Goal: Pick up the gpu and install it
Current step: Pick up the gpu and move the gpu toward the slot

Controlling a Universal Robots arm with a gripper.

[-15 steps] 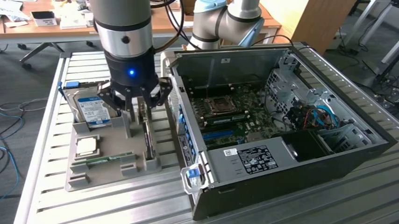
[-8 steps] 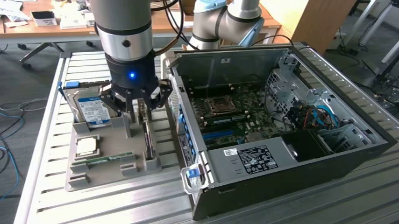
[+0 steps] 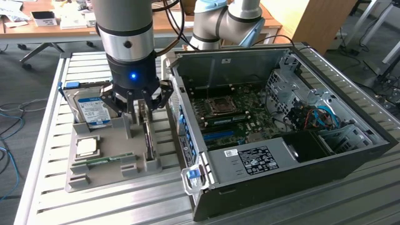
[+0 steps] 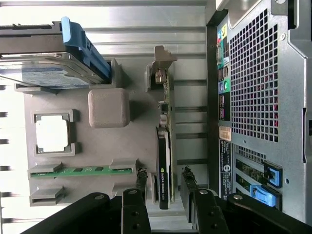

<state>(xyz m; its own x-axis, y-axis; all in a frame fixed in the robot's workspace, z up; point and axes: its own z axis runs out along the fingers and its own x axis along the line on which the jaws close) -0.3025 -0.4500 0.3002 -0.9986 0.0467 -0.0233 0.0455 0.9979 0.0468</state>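
Note:
The gpu (image 3: 149,137) stands on edge in a slot of the grey holder tray (image 3: 109,176), a thin green card with a black cooler block and a silver end bracket. In the wrist view the gpu (image 4: 165,161) runs lengthwise between my fingers (image 4: 141,181). My gripper (image 3: 144,108) hangs straight above the card. The gripper (image 4: 164,179) is open, one finger on each side of the cooler end, with a small gap on both sides. The card still sits in its slot.
An open black computer case (image 3: 350,154) lies at the exterior view's right, its motherboard (image 3: 231,112) exposed. The tray also holds a silver hard drive (image 3: 93,111), a processor chip (image 3: 86,147) and a narrow green memory stick (image 3: 103,161). A slatted metal table (image 3: 125,206) carries everything.

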